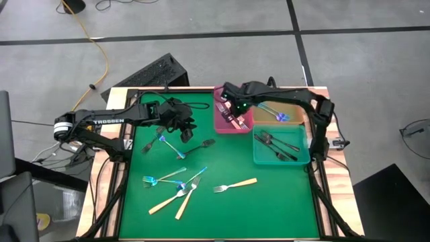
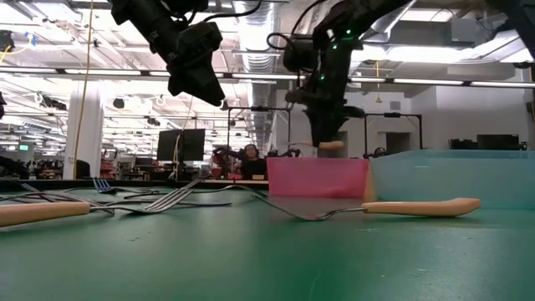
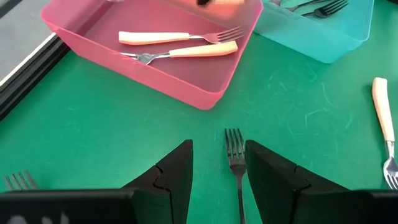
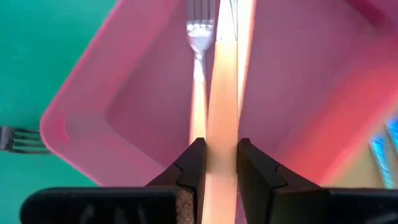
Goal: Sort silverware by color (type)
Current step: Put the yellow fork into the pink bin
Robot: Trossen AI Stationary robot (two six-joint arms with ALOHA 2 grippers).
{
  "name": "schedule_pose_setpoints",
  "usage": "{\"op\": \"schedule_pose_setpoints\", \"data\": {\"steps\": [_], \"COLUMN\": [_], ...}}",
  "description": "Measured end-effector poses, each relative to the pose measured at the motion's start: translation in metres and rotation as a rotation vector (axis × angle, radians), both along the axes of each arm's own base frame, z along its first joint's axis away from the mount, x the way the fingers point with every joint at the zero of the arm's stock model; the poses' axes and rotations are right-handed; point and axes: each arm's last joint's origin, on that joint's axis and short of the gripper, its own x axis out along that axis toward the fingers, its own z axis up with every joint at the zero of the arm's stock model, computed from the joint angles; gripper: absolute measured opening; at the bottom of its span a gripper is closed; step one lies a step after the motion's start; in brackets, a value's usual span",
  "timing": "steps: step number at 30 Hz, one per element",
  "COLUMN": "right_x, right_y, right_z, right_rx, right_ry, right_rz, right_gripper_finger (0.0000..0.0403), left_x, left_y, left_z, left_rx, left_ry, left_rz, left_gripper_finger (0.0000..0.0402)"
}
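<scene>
I see a green desk [image 1: 269, 208] carrying three bins along its far right side: a pink rectangular plastic bin [image 1: 225, 124], a tan one [image 1: 295, 109] beside it and a teal one [image 1: 299, 158] just nearer.

My right pincer [image 4: 216, 163] hangs over the pink bin, pinching the tan handle of a silver fork [image 4: 222, 93] that points down into it. Two more tan-handled forks [image 3: 180, 43] lie flat inside that bin.

My left pincer [image 3: 217, 171] hovers over the desk's far middle, its fingers spread on either side of a dark black metal fork [image 3: 235, 155] lying on the green surface, apart from it.

Black forks [image 1: 275, 144] rest in the teal bin and two shiny blue forks [image 1: 272, 113] in the tan one. Loose blue and tan-handled forks [image 1: 176, 188] lie scattered near the desk's front middle, and one tan-handled fork [image 1: 235, 185] lies apart to their right.
</scene>
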Motion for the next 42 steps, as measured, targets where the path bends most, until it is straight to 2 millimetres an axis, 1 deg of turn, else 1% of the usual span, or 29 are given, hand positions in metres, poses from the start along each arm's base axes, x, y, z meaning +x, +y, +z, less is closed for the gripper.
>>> {"op": "schedule_pose_setpoints", "data": {"steps": [4, 7, 9, 12, 18, 26, 30, 42], "right_x": [0.005, 0.008, 0.005, 0.009, 0.010, 0.019, 0.023, 0.020], "right_y": [-0.005, -0.009, -0.012, -0.013, -0.019, -0.018, -0.017, -0.017], "right_z": [-0.021, -0.032, -0.035, -0.043, -0.053, -0.069, -0.074, -0.075], "right_rx": [0.024, 0.031, 0.042, 0.042, 0.055, 0.085, 0.090, 0.083], "right_ry": [0.053, 0.078, 0.101, 0.101, 0.109, 0.094, 0.089, 0.118], "right_rz": [0.013, 0.018, 0.019, 0.027, 0.023, 0.038, 0.051, 0.045], "right_gripper_finger": [0.0095, 0.0096, 0.0096, 0.0096, 0.0097, 0.0097, 0.0097, 0.0098], "left_x": [0.000, 0.000, 0.000, 0.000, 0.000, 0.000, 0.000, 0.000], "left_y": [0.000, 0.000, 0.000, 0.000, 0.000, 0.000, 0.000, 0.001], "left_z": [0.000, 0.000, 0.000, 0.000, 0.000, 0.000, 0.000, 0.000], "left_rx": [0.002, 0.002, 0.002, 0.002, 0.002, 0.004, 0.006, 0.020], "left_ry": [0.001, 0.001, 0.001, 0.002, 0.002, 0.002, 0.003, 0.007], "left_rz": [0.002, 0.002, 0.002, 0.002, 0.002, 0.002, 0.001, 0.014], "left_gripper_finger": [0.0129, 0.0129, 0.0129, 0.0129, 0.0129, 0.0129, 0.0129, 0.0129]}}
